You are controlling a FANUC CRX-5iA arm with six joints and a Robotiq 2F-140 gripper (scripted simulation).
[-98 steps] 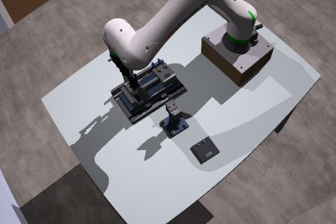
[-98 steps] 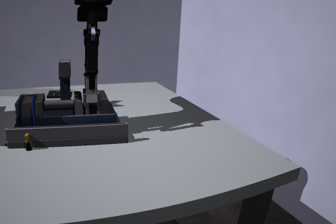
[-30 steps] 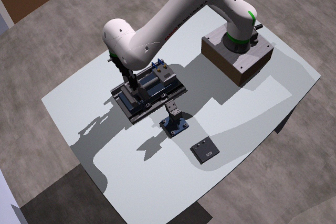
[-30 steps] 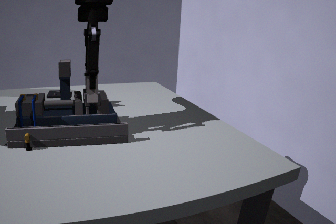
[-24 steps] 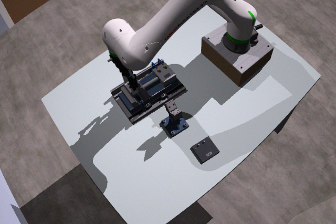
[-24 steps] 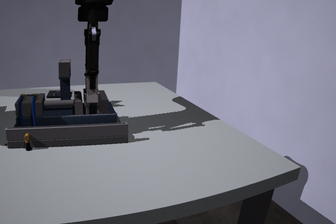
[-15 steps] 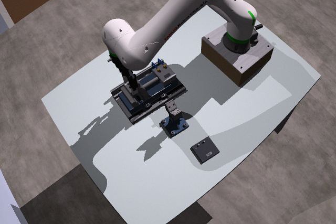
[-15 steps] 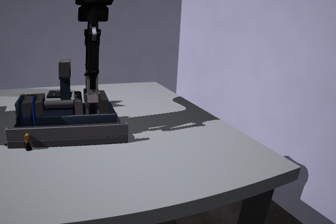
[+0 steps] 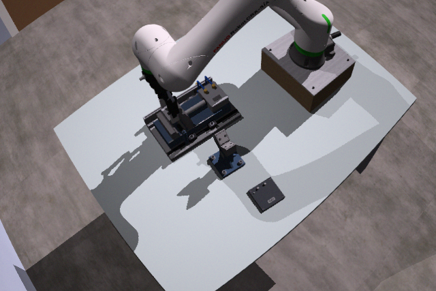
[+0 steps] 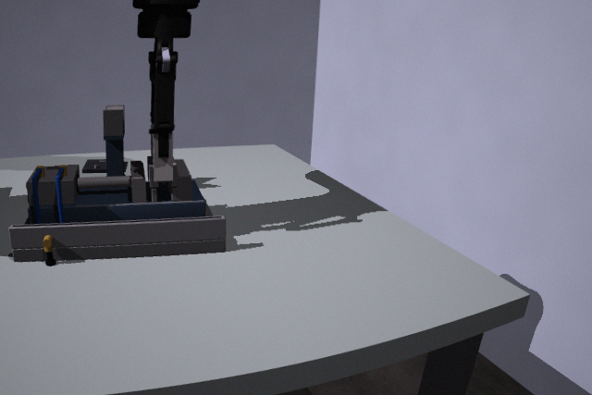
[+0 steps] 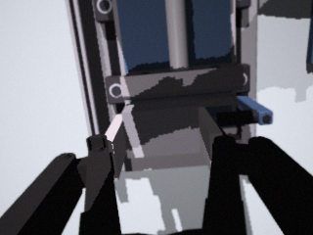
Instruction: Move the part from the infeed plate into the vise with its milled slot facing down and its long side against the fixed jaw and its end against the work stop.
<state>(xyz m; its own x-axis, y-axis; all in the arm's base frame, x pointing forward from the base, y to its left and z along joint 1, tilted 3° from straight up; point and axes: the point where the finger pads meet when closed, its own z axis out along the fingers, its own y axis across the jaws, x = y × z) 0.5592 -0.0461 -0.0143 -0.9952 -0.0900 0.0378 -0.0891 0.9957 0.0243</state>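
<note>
My gripper (image 9: pixel 174 116) points straight down into the vise (image 9: pixel 191 116) and is shut on the grey part (image 11: pixel 166 142). In the side view the gripper (image 10: pixel 161 175) holds the part (image 10: pixel 152 174) down between the moving jaw (image 10: pixel 137 182) and the fixed jaw (image 10: pixel 182 180). I cannot tell whether the part touches the low bars or the fixed jaw. In the wrist view the part sits between my black fingers, just below the moving jaw (image 11: pixel 178 83). The blue work stop (image 11: pixel 254 109) points in from the right, close to the part's end. The slot is not visible.
The air cylinder (image 10: pixel 50 190) with blue hoses sits at the vise's right end. The V-block (image 9: pixel 225 150) stands on its blue base beside the vise. The dark infeed plate (image 9: pixel 265 194) lies bare nearer the table's front. The robot base (image 9: pixel 308 65) is at the back right.
</note>
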